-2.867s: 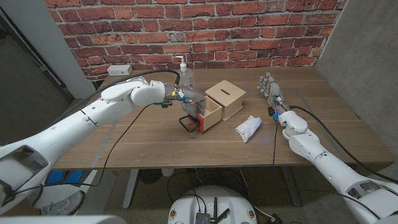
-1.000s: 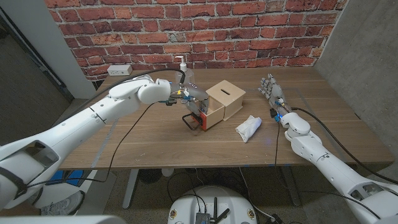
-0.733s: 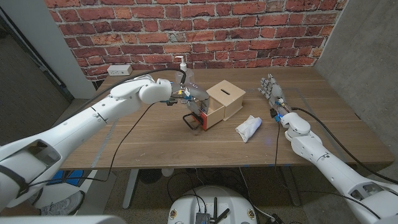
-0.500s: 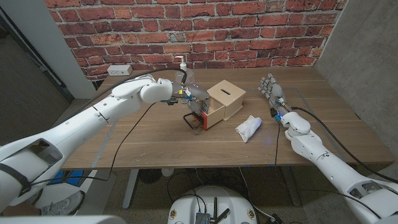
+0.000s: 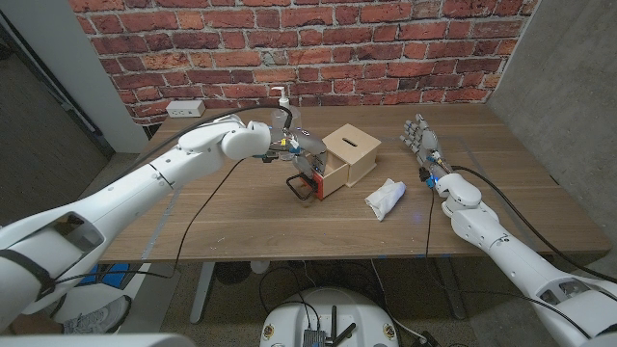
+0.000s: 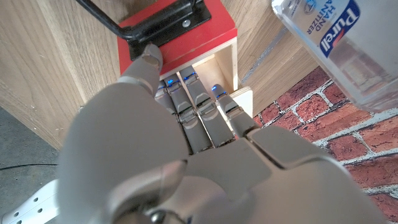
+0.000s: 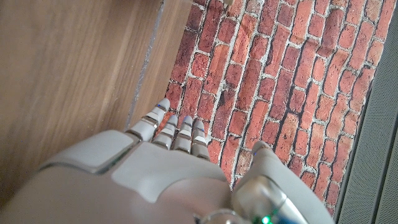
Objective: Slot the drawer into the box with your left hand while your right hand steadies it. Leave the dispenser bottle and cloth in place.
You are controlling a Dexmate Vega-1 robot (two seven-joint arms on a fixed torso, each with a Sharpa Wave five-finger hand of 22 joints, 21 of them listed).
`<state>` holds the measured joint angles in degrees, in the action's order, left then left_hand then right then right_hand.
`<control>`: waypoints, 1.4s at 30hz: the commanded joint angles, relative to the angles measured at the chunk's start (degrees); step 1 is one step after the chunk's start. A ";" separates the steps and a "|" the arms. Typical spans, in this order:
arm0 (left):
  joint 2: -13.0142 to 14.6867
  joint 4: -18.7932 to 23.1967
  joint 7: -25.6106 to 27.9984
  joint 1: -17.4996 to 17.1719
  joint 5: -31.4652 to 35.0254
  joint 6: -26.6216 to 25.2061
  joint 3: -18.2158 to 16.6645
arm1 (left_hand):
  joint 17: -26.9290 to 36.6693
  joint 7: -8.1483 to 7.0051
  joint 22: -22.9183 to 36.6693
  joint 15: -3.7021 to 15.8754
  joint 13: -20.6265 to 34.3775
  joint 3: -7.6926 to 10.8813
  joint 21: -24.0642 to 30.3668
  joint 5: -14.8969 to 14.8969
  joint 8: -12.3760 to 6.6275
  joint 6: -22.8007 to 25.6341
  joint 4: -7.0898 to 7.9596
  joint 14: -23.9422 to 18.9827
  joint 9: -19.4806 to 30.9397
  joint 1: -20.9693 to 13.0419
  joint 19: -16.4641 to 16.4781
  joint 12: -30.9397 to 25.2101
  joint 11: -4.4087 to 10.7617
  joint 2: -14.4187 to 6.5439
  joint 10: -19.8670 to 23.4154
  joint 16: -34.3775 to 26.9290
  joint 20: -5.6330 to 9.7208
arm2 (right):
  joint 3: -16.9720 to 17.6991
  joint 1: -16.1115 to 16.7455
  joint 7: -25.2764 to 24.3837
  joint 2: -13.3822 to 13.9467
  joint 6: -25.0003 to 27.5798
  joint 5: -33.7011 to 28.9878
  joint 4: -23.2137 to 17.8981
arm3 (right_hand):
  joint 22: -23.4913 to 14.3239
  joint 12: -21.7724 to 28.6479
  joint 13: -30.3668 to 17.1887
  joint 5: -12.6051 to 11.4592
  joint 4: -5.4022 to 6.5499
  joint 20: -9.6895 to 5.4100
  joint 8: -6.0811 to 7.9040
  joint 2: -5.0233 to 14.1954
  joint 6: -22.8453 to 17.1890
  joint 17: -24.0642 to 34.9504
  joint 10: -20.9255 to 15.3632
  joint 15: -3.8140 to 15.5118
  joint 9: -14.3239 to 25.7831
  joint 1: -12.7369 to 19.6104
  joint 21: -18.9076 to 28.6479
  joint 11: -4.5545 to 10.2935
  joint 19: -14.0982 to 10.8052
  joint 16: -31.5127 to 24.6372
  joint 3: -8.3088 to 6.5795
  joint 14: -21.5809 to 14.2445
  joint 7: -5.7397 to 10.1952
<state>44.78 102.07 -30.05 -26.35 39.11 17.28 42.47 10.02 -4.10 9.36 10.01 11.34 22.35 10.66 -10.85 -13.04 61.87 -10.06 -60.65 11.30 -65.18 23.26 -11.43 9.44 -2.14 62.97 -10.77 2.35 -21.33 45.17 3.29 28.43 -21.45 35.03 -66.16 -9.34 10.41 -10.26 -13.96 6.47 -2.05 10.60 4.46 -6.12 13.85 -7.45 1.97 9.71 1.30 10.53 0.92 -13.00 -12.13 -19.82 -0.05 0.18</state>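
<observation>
The left hand (image 5: 294, 147) is seen over the middle of the worktop (image 5: 222, 217), reached in from the robot's left side, with its thumb (image 6: 186, 112) laid against the red front of the drawer (image 6: 180, 37) and its fingers inside, behind it. In the left wrist view a fingertip is seen touching the red face just beside the black handle (image 6: 134, 22); the fingers are held straight and close together, behind the drawer's front panel with the thumb outside, so the drawer is grasped.

The drawer is a pale wooden tray with a red front panel and a black loop handle. It is seen partly pushed into the open side of the box (image 5: 352, 154), with a short length of its wooden side left showing. What lies inside the drawer cannot be told.

The box is a light wooden cube with a narrow slot cut in its top, stood near the middle of the worktop.

The bottle (image 5: 282, 108), clear with a white pump top, is stood just behind the left hand, toward the brick wall (image 5: 386, 48). A printed label is seen on it in the left wrist view.

The cloth (image 5: 386, 199), white and rolled, is laid on the worktop to the right of the box, apart from it.

The right hand (image 5: 420, 135) is held well apart from the box, near the worktop's right side, fingers extended upward and empty.
</observation>
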 commanded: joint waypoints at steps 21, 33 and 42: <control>-2.72 1.01 0.90 -0.29 3.49 -7.00 2.34 | 0.16 -0.32 0.06 3.93 0.21 -0.67 -0.20 -0.51 -0.48 0.80 0.15 -0.28 0.41 -2.44 0.32 -0.24 1.95 -3.06 2.22 -0.14 8.77 | 0.38 -1.19 2.77 -0.02 -0.27 1.40 2.83 | -0.20 0.45 -0.22 0.01 0.15 -0.18 0.19 1.45 -0.63 0.16 -0.26 0.81 0.36 0.40 0.29 -0.34 -0.72 -0.26 -0.25 -0.50 0.07; -1.57 5.16 -1.45 -1.68 3.61 -10.70 1.69 | -0.52 -1.41 0.00 3.29 -0.12 -1.50 -0.40 -1.08 0.75 -3.32 1.56 4.71 0.26 4.11 -0.65 1.05 2.18 -1.01 -2.45 1.20 8.91 | 0.44 -2.23 4.70 -0.24 -0.66 2.02 4.68 | -0.20 0.45 -0.22 0.01 0.17 -0.04 0.18 1.44 -0.66 0.15 -0.24 0.75 0.36 0.40 0.31 -0.25 -0.85 -0.27 -0.27 -0.55 0.10; -0.79 7.35 -2.60 -2.41 3.69 -12.15 1.16 | -0.48 -2.03 -0.01 3.03 -0.30 -1.52 -0.16 -1.26 2.01 -8.25 1.38 8.75 -0.14 8.72 -0.18 1.50 2.37 1.39 -8.75 1.17 8.76 | 0.48 -2.74 5.73 -0.19 -0.68 2.34 5.39 | -0.20 0.46 -0.22 0.02 0.19 0.04 0.17 1.40 -0.65 0.15 -0.28 0.69 0.36 0.37 0.32 -0.25 -0.95 -0.29 -0.26 -0.60 0.10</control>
<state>43.05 106.24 -31.13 -27.70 42.71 7.23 44.39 9.33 -5.99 9.36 7.50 10.91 20.63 10.22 -12.13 -11.38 54.72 -8.78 -52.60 11.23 -56.98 22.61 -10.15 11.80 -2.11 55.69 -9.87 2.57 -20.92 43.10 7.38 28.29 -21.98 36.79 -61.82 -9.35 10.41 -10.26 -13.96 6.46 -2.04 10.60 4.46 -6.33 13.86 -7.45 1.74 10.02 1.29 10.53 0.92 -13.62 -12.13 -19.81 -0.26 0.39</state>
